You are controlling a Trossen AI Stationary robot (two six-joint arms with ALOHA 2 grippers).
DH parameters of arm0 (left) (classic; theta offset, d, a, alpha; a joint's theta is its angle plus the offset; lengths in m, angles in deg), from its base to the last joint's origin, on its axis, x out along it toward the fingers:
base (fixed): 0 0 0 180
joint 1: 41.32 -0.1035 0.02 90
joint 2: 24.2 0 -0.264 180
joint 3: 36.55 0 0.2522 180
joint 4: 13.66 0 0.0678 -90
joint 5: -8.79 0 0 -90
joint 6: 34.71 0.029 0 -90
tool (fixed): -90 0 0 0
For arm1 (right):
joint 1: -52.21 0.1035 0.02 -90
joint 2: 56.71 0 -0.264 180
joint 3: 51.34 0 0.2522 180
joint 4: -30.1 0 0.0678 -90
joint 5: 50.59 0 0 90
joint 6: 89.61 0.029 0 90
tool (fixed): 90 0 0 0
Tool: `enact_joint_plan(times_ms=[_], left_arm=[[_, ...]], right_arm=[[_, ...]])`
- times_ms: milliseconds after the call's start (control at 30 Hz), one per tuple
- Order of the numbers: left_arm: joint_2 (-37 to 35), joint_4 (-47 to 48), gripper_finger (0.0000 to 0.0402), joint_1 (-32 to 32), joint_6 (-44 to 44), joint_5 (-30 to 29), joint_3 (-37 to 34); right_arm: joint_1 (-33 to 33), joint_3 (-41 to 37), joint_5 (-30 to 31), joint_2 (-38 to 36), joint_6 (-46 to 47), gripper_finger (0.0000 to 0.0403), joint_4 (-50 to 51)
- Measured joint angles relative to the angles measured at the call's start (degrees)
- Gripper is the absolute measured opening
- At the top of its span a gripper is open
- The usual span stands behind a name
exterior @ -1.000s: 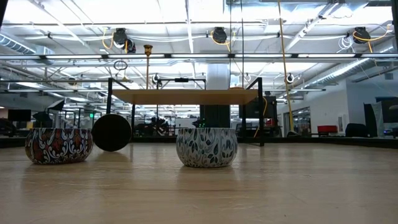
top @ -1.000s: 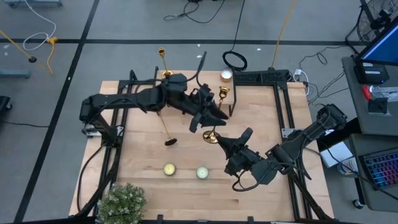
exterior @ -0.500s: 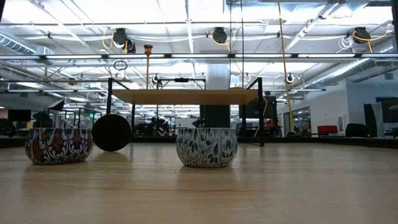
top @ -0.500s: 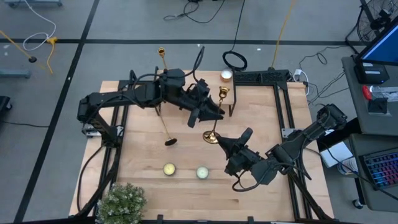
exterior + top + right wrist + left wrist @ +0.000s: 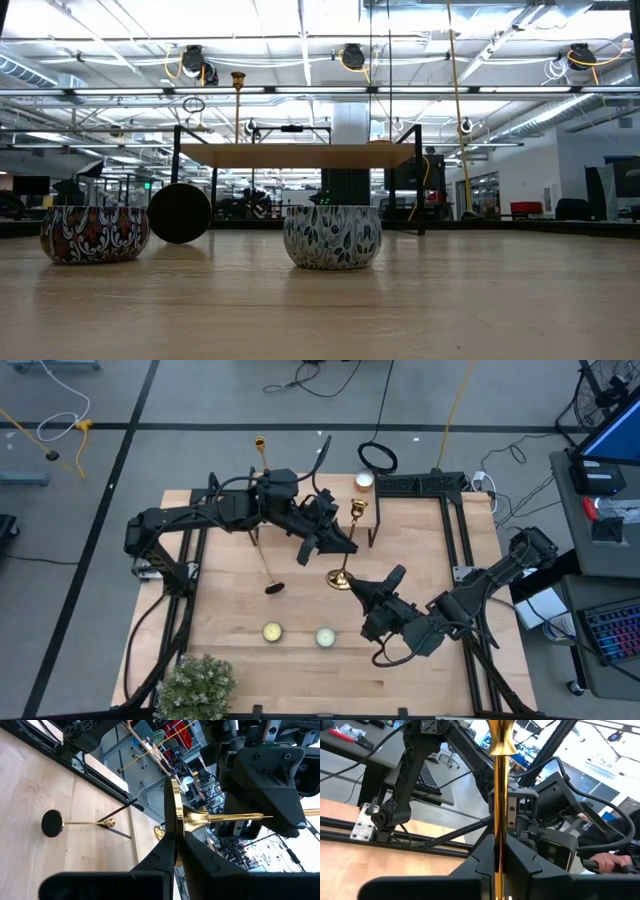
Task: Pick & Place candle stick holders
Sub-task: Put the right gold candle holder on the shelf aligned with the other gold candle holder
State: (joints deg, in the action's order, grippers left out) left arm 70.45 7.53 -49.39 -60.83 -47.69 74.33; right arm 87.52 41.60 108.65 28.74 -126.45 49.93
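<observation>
Left gripper (image 5: 345,545): clamped on upright candlestick (image 5: 346,550) stem | right gripper (image 5: 175,845): closed, pinching its base rim

Grey floor (image 5: 200,395) stretches around the wooden table (image 5: 230,610), crossed by dark tape lines and loose cables. At three o'clock stands a desk with a keyboard (image 5: 612,632). Overhead, bright strip lights (image 5: 300,30) line the ceiling.

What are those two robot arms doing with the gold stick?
Both are holding one gold candlestick above mid-table. The left gripper has shut on its thin stem, and the right gripper pinches its round base. Another candlestick lies nearby, a third stands at the table's far edge.
</observation>
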Motion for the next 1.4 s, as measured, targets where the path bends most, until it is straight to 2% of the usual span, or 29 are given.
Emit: enact_joint_plan(times_ms=[233, 400, 567, 667, 933, 1000, 1233, 1333, 1400], left_arm=[[0.0, 0.06, 0.0015, 0.0, -0.59, 0.24, 0.0], [-0.66, 1.88, 0.0017, 0.16, -0.83, -0.28, 0.0], [-3.58, 8.35, 0.0016, 0.2, 2.03, -3.99, 0.0], [-5.88, 11.72, 0.0016, -0.07, 3.64, -7.12, 0.0], [-11.79, 19.98, 0.0016, -0.52, 6.32, -17.34, -0.05], [-13.07, 24.45, 0.0016, -0.48, 7.17, -20.34, -0.07], [-15.82, 34.67, 0.0016, -0.28, 9.42, -34.34, 0.08], [-16.95, 41.69, 0.0016, -0.97, 9.35, -41.28, -0.15], [-17.68, 42.68, 0.0016, -1.36, 8.5, -45.62, -0.14]], right_arm=[[0.02, 0.0, 0.57, 0.0, 2.68, 0.0049, -0.73], [0.07, 0.0, 4.48, 0.0, 5.24, 0.0082, -1.58], [0.07, 0.0, 8.68, 0.07, 6.16, 0.0118, -4.77], [-0.1, 0.0, 9.22, 0.06, 5.96, 0.0138, -8.79], [-0.42, 0.06, 8.88, -0.04, 5.74, 0.017, -18.0], [-0.42, 0.04, 8.99, -0.04, 6.37, 0.0175, -20.94], [0.44, 0.04, 8.97, -1.3, 15.48, 0.0191, -35.83], [1.33, 0.07, 8.9, -2.75, 21.27, 0.0195, -36.74], [2.25, 0.07, 8.84, -3.6, 22.92, 0.0196, -36.69]])
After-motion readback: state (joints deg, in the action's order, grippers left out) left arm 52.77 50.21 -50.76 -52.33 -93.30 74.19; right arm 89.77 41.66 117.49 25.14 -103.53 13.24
